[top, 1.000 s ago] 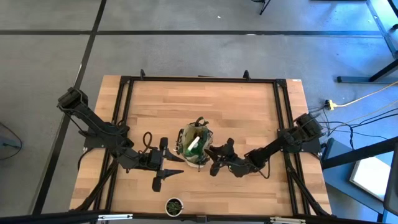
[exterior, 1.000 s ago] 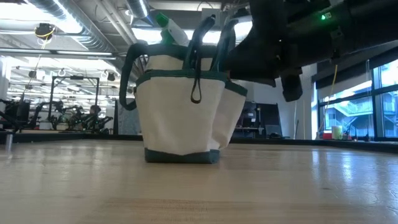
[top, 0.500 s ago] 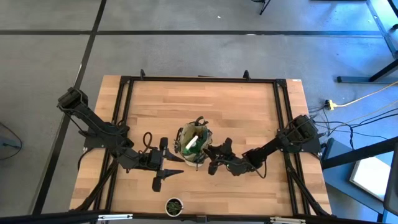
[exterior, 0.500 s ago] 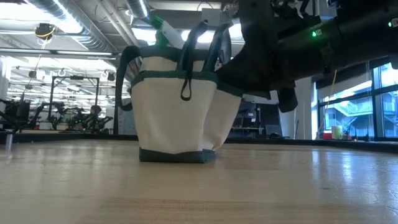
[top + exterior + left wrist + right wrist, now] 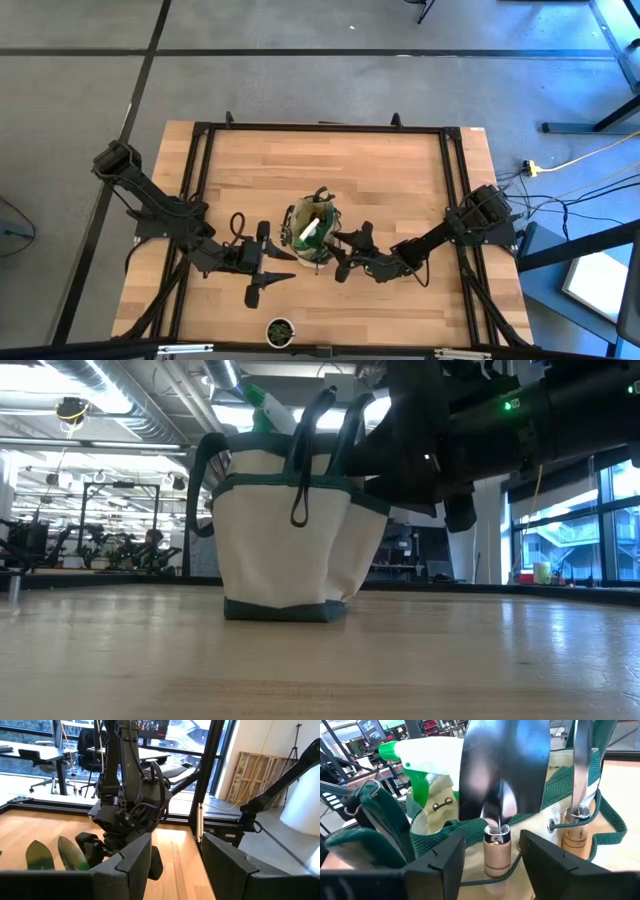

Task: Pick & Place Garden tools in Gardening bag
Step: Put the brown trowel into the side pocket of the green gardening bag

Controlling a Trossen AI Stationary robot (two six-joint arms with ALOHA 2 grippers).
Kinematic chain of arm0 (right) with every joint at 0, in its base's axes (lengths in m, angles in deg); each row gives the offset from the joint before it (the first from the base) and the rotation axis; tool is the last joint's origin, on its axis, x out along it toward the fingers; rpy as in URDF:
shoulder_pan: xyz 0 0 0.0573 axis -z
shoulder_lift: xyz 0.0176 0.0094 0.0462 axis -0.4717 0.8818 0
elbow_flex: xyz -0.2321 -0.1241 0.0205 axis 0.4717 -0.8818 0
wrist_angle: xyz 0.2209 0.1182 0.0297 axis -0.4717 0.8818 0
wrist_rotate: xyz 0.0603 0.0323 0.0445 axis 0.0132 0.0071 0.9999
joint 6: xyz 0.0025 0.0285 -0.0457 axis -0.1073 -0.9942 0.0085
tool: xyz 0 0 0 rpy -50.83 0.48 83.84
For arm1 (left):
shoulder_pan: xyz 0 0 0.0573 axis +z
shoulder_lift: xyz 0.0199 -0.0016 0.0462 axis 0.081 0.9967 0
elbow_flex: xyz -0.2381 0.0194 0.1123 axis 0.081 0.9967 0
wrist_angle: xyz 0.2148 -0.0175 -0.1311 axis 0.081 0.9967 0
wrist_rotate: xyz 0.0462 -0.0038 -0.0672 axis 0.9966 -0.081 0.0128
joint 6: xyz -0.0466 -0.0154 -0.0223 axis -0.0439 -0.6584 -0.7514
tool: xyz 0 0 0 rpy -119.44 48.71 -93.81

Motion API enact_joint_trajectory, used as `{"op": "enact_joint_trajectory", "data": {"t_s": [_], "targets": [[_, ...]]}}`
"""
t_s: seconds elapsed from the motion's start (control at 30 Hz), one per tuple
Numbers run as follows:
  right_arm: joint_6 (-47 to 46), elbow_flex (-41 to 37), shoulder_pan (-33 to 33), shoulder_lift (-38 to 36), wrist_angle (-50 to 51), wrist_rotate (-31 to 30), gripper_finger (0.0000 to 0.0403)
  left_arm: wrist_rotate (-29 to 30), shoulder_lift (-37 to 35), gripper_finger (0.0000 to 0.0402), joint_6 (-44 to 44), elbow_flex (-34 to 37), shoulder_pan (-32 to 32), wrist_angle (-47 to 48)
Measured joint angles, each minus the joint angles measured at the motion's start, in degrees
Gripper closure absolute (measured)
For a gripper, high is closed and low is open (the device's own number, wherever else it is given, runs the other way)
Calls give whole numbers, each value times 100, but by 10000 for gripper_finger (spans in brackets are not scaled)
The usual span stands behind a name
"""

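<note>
Wood table (image 5: 400,180), tan gardening bag (image 5: 312,236) upright mid-table with green spray bottle (image 5: 420,757) in its mouth. Right arm reaches in low from the right; right gripper (image 5: 340,254) sits at the bag's side, jaws apart either side of a trowel's (image 5: 502,785) wooden handle, not clamping it; trowel stands blade-up in a side pocket, a second wooden-handled tool (image 5: 577,820) beside it. Left gripper (image 5: 262,255) parked just left of the bag, jaws well open, empty.
</note>
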Motion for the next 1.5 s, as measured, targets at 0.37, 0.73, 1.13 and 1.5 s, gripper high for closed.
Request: {"op": "enact_joint_trajectory", "data": {"t_s": [0.37,0.73,1.13,1.5], "targets": [[86,0,-7,-183,72,-1,276,-21,0,231,-22,0,0,34],[-549,4,2,-243,742,-7,347,-17,0,231,-23,0,0,42],[-1821,123,39,-243,1218,-26,347,-13,0,231,-22,0,0,42],[-2152,1063,120,-245,3201,463,347,9,0,231,-22,0,0,42]]}}
